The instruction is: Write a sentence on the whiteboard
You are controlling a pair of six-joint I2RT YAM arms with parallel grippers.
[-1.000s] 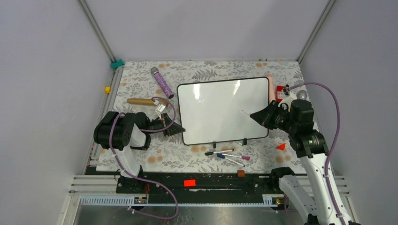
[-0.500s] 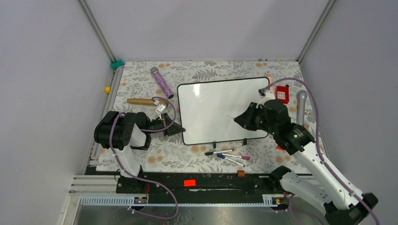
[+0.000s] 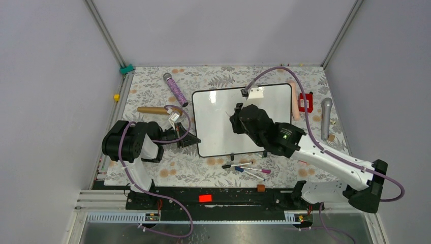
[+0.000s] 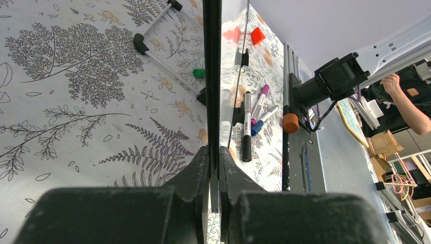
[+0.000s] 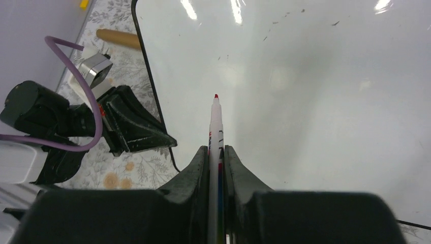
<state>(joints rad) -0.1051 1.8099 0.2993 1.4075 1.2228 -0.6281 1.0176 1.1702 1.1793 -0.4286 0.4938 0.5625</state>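
Observation:
The whiteboard (image 3: 213,129) lies mid-table, glossy white with a thin black frame. No red words show on it, only a few faint specks. My left gripper (image 3: 191,140) is shut on the board's left edge; in the left wrist view the black edge (image 4: 212,76) runs up from between the fingers of my left gripper (image 4: 214,152). My right gripper (image 3: 235,116) hangs over the board's middle, shut on a white marker (image 5: 215,127). The marker's red tip points at the board's left part. I cannot tell if the tip touches. The board fills the right wrist view (image 5: 315,91).
Several markers (image 3: 247,168) lie in front of the board's two feet. A purple microphone (image 3: 176,90) and a wooden handle (image 3: 152,110) lie at the back left. A red box (image 3: 305,101), a pink stick (image 3: 294,100) and a grey microphone (image 3: 325,117) lie to the right.
My right arm has swung left with the marker, from the board's right edge to over its middle. The left gripper and the board have not moved.

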